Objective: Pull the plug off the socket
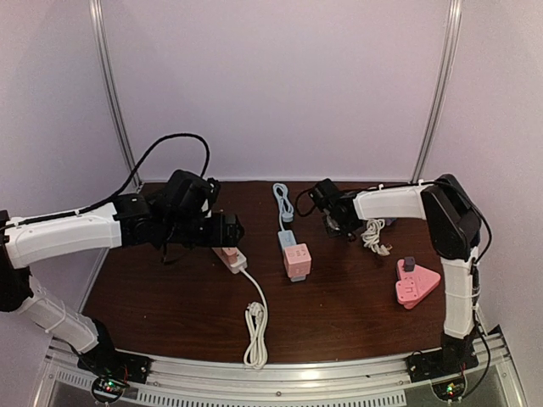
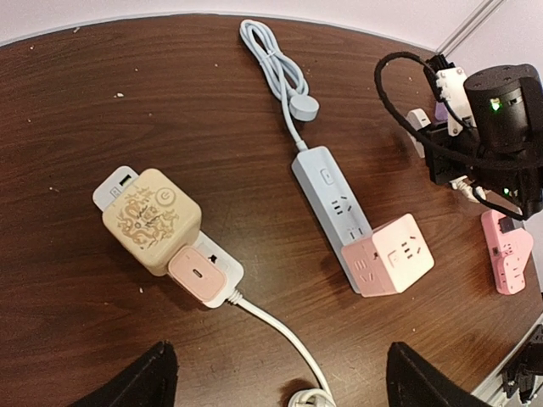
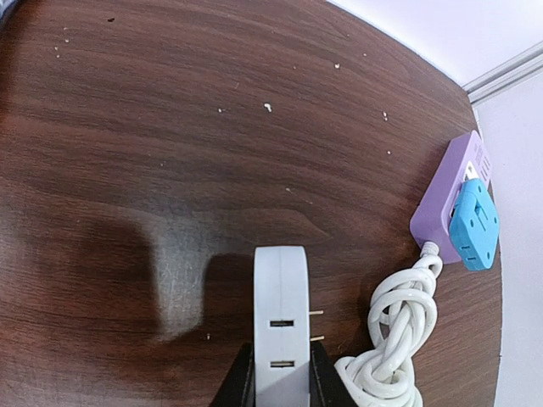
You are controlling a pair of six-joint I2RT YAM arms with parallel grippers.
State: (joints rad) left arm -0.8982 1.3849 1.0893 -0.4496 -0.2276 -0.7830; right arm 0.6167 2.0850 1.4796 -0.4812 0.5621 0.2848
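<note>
Right end effector (image 3: 282, 383) clamped on white plug (image 3: 281, 314), prongs bare (lower centre of frame). Left end effector (image 2: 280, 381) jaws wide, empty, over white strip (image 2: 222, 263) on counter (image 2: 127, 102)

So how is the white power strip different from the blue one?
The white power strip is nearly covered by a cream block and a small pink plug; the blue power strip has bare sockets showing and one pink cube at its end. The white cord trails toward the near edge; the blue cord is bundled at the far side. Both lie flat on the brown table.
</note>
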